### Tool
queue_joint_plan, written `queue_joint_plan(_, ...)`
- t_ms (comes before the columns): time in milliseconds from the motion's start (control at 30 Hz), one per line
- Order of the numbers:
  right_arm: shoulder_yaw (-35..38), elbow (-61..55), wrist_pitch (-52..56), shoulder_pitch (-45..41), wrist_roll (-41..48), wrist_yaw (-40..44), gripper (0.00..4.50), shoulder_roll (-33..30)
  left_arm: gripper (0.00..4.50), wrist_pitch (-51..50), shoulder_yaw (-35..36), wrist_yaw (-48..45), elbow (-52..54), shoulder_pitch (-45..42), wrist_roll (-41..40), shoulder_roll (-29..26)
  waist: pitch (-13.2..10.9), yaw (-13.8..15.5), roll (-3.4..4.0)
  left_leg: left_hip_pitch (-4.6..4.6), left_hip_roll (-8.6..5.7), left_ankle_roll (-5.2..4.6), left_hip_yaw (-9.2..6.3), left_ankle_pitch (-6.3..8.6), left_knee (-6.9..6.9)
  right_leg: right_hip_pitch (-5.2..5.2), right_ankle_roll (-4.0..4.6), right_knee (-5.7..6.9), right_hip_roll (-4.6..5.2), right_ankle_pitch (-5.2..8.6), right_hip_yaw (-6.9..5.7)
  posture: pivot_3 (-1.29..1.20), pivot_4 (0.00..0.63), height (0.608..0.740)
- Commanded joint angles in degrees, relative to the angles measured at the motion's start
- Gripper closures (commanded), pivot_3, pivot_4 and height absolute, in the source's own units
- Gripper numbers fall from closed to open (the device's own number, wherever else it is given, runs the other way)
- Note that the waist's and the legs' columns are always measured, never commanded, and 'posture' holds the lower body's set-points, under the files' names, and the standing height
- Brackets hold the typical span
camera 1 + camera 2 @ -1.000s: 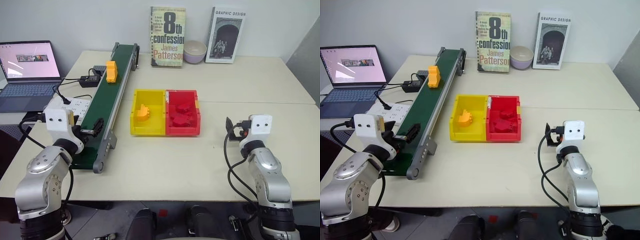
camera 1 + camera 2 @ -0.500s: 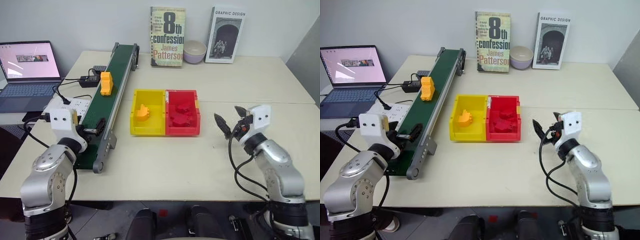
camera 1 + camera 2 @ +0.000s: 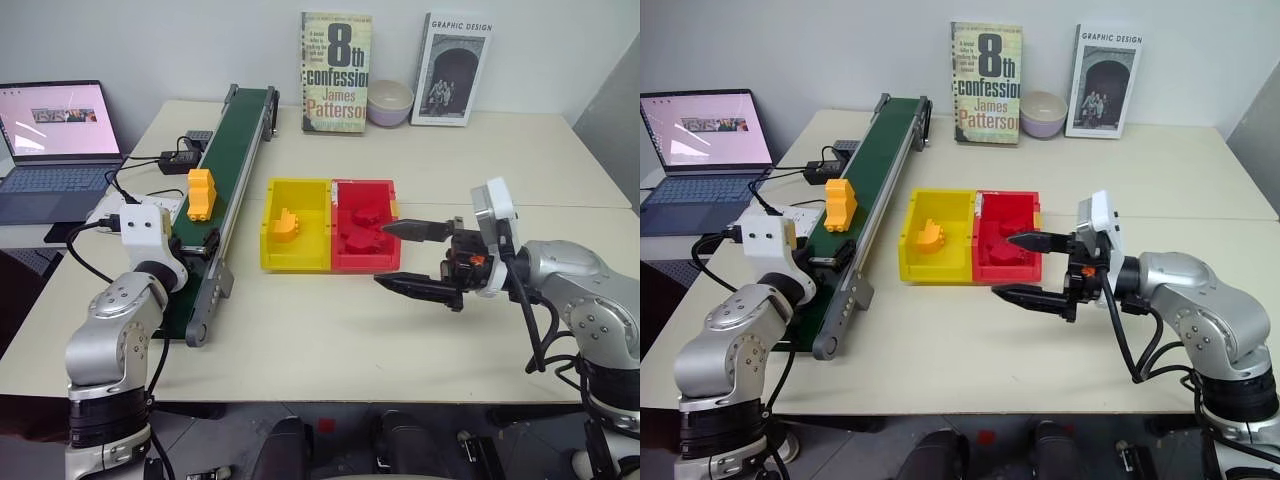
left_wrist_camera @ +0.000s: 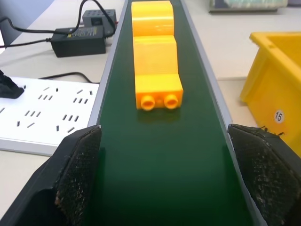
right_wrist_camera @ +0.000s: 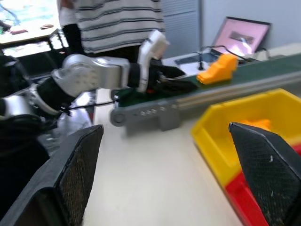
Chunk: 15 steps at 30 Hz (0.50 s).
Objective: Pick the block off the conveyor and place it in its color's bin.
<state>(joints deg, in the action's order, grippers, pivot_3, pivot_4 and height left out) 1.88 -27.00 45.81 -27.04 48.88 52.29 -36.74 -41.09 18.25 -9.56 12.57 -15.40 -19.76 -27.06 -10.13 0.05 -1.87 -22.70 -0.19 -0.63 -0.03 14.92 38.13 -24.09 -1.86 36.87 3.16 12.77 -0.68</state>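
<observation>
An orange-yellow studded block (image 3: 201,193) lies on the dark green conveyor (image 3: 236,150), partway down the belt. My left gripper (image 3: 197,245) stands open at the belt's near end, one finger over each rail. The block (image 4: 155,80) lies a short way ahead of its fingers. My right gripper (image 3: 396,257) is open wide and empty. It hangs above the table, pointing left at the front of the red tray (image 3: 366,256). The yellow bin (image 3: 295,258) stands beside that tray, between it and the belt, and holds one yellow block (image 3: 285,225).
A laptop (image 3: 55,140), a white power strip (image 3: 150,210) and a black adapter (image 3: 180,160) with cables lie left of the conveyor. Two books (image 3: 335,72) and a bowl (image 3: 390,103) stand at the back edge. A person in a striped shirt (image 5: 117,23) stands beyond the table's left side.
The block has ridden down the belt toward my left gripper. My right gripper rose and swung left, from pointing forward to pointing across at the trays. The left gripper edged slightly forward.
</observation>
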Motion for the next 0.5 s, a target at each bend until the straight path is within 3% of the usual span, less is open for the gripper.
queue_joint_plan(33, 0.9, -2.1, 0.8, -0.3, 2.5, -0.5, 0.01, -0.3, 0.0, 0.1, 0.4, 0.3, 0.3, -0.6, 0.8, -0.4, 0.0, 0.0, 0.0, -0.03, 0.0, 0.0, 0.01, 0.0, 0.0, -0.02, 0.0, -0.01, 0.0, 0.0, 0.01, 0.0, 0.15, 0.74)
queue_joint_plan(500, 1.8, -4.8, 0.8, 2.4, 4.2, -5.2, 0.01, 0.2, 0.0, -0.8, 0.2, -1.3, -1.7, -2.0, 0.4, 0.2, 0.0, 0.0, 0.0, 0.0, 0.0, 0.0, -0.01, 0.0, 0.01, -0.01, 0.0, 0.01, 0.04, -0.01, 0.01, 0.0, 0.15, 0.74)
